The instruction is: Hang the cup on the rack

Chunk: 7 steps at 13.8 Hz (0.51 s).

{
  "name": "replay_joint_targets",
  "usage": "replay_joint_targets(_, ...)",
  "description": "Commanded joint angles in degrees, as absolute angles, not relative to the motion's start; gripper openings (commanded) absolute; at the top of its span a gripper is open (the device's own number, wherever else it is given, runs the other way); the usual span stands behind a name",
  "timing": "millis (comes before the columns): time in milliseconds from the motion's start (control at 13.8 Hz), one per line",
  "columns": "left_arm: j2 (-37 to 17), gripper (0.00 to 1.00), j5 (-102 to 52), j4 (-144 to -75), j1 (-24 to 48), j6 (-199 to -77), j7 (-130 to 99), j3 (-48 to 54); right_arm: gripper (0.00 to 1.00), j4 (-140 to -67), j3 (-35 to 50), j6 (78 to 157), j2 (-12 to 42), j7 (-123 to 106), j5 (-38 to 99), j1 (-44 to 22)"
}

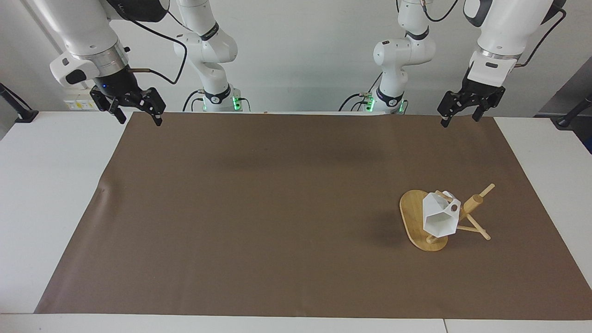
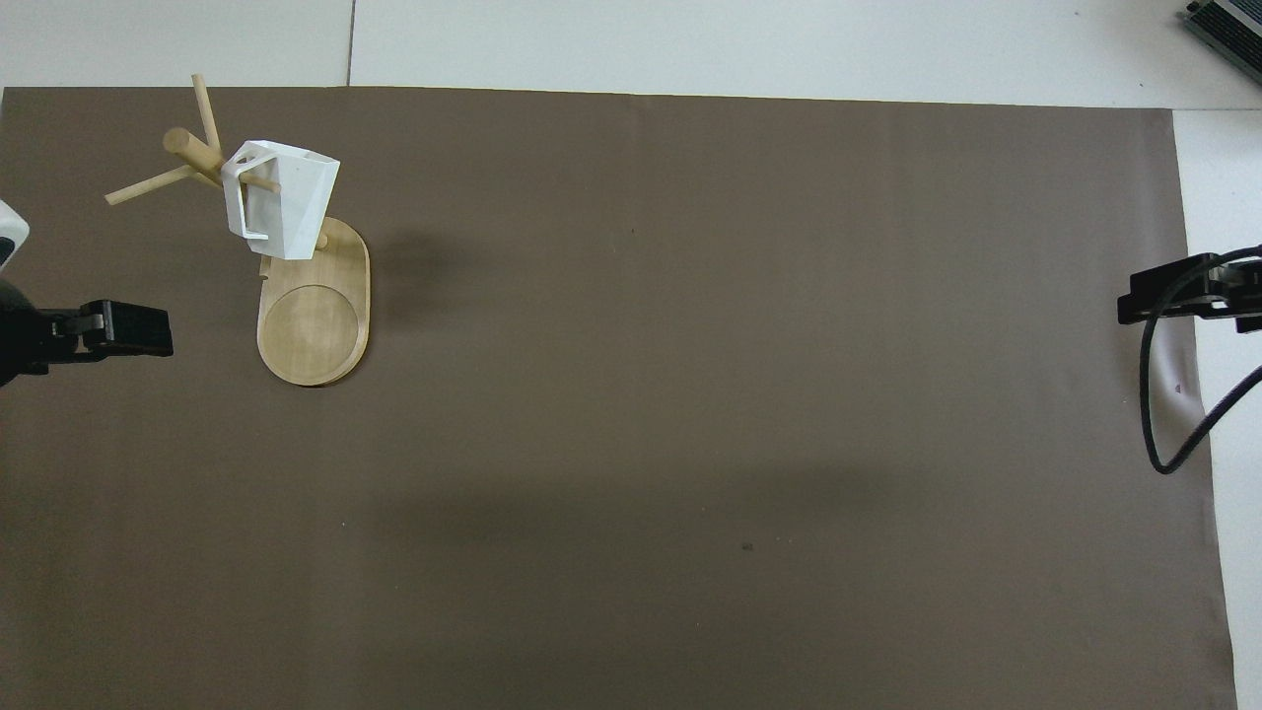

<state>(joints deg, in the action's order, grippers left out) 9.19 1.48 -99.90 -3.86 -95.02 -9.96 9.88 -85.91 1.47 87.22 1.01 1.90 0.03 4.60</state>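
1. The right arm's black two-finger gripper (image 1: 137,112) hangs in the air over the edge of the brown paper mat (image 1: 259,208) at the right arm's end of the table, its fingers spread wide with nothing between them.
2. The white table (image 1: 51,185) carries the mat, which covers most of its top.
3. The small matte white faceted cup (image 1: 439,217) hangs by its squarish handle on a thin peg of the light bamboo rack (image 1: 418,217), its open mouth turned away from the robots. It hangs above the oval base.
4. The rack stands on the mat toward the left arm's end of the table, well apart from both grippers; its thick post leans and other pegs stick out bare.
5. The left arm's black two-finger gripper (image 1: 459,114) hangs over the mat's edge at the left arm's end of the table, fingers parted wide and holding nothing.
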Motion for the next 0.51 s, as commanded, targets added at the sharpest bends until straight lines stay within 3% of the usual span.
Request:
replay_joint_targets(0, 6.68, 1.00, 1.76, -94.58, -2.81, -89.31, -5.89, 8.52, 1.00, -85.87, 1.67, 86.57, 0.53, 2.64, 1.14, 4.75)
replay_joint_targets(435, 8.17, 1.00, -1.93, -96.42, -2.99, -88.16, -5.72, 8.52, 1.00, -85.78, 1.67, 85.78, 0.53, 2.64, 1.14, 4.75)
